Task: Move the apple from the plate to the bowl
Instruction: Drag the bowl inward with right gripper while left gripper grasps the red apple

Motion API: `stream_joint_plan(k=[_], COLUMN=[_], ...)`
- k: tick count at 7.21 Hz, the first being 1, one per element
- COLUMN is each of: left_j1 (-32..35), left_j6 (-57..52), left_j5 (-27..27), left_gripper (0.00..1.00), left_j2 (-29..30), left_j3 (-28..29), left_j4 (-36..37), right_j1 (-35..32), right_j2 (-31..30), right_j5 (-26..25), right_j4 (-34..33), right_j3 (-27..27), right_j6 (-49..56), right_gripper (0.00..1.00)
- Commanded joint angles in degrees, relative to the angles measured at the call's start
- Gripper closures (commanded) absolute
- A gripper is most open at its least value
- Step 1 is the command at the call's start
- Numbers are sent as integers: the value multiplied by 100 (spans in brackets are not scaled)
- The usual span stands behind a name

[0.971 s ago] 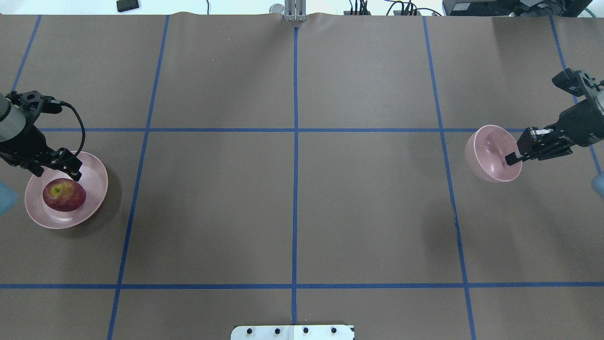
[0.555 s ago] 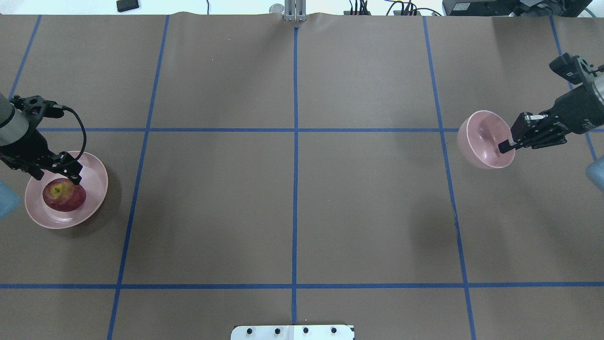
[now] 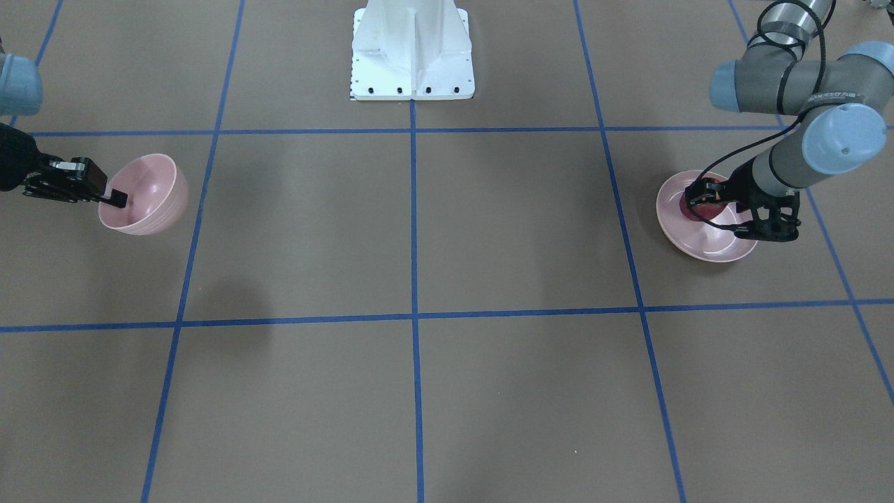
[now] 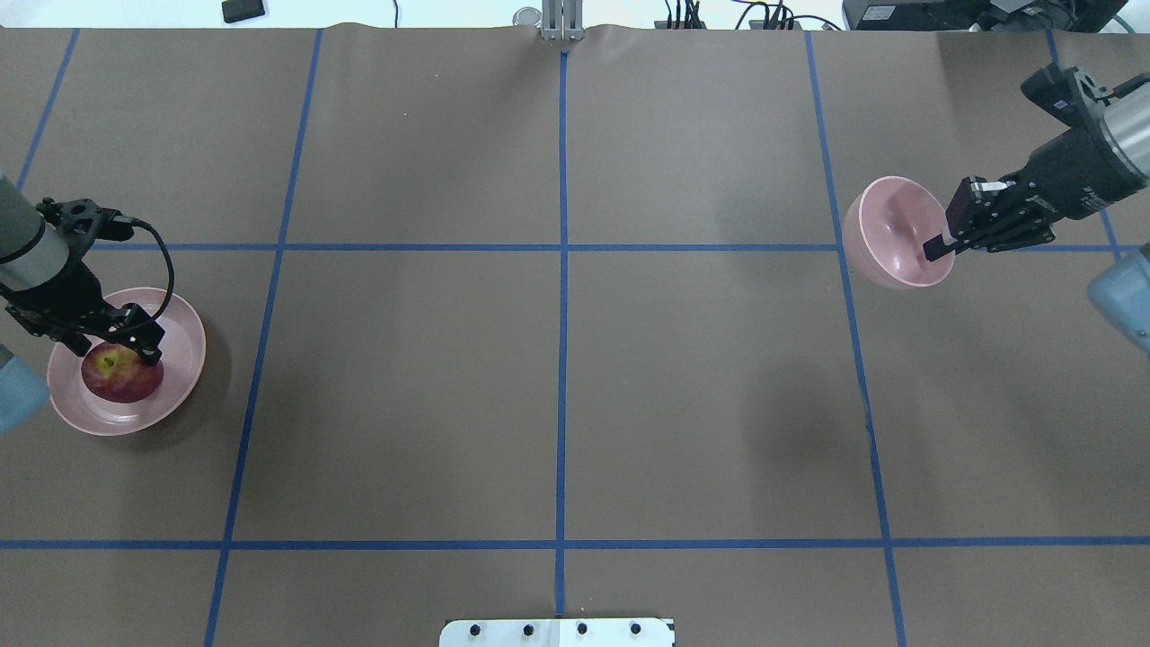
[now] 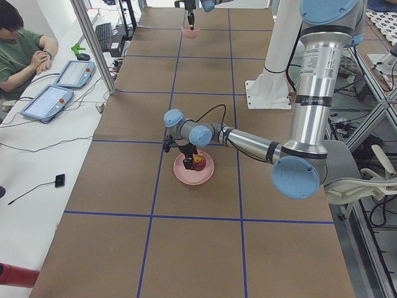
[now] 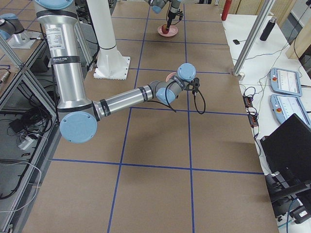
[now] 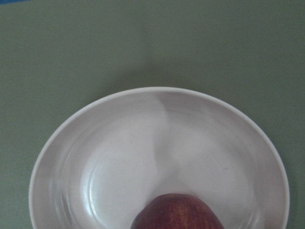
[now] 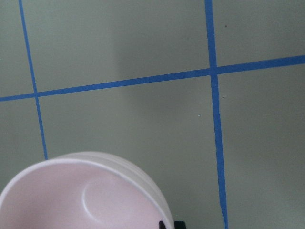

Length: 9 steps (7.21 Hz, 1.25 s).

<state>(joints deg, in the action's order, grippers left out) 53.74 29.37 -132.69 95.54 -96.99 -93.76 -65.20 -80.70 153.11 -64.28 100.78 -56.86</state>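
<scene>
The dark red apple (image 4: 121,379) lies on the wide pale pink plate (image 4: 184,346) at the table's left end. My left gripper (image 4: 110,349) is open and low over the apple, with a finger on either side of its far half. The left wrist view shows the apple (image 7: 177,213) at the bottom edge, on the plate (image 7: 157,90). My right gripper (image 4: 939,247) is shut on the rim of the small pink bowl (image 4: 889,229) and holds it tilted above the table at the right end. The bowl also shows in the front view (image 3: 150,188) and the right wrist view (image 8: 81,195).
Blue tape lines divide the brown table into squares. The white robot base (image 3: 412,56) stands at the middle of the robot's edge. An operator (image 5: 18,49) sits beside tablets past the far edge.
My right gripper has carried the bowl away from the robot and a little toward the table's middle. My left gripper has moved closer over the apple.
</scene>
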Motion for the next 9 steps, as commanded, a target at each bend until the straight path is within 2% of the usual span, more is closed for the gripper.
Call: stream_joint_plan(k=[1, 4, 5, 6, 7, 9], left_j1=[-74, -127, -127, -127, -101, 30], left_j6=[-2, -10, -2, -2, -2, -10], left_j5=[-29, -47, -55, -64, -230, -380], left_gripper=[2, 5, 32, 68, 99, 100], left_j2=[0, -79, -149, -158, -236, -491], left_j3=[5, -4, -21, -56, -144, -722], left_j4=[24, 51, 51, 60, 77, 304], right_j1=[8, 16, 16, 25, 25, 60], right_j2=[194, 248, 248, 248, 248, 492], right_j5=[0, 0, 0, 0, 0, -9], right_j4=[-59, -67, -67, -128, -155, -182], right_j3=[20, 20, 20, 29, 99, 205], right_j6=[-237, -247, -247, -247, -247, -910], right_gripper=[100, 100, 100, 100, 100, 100])
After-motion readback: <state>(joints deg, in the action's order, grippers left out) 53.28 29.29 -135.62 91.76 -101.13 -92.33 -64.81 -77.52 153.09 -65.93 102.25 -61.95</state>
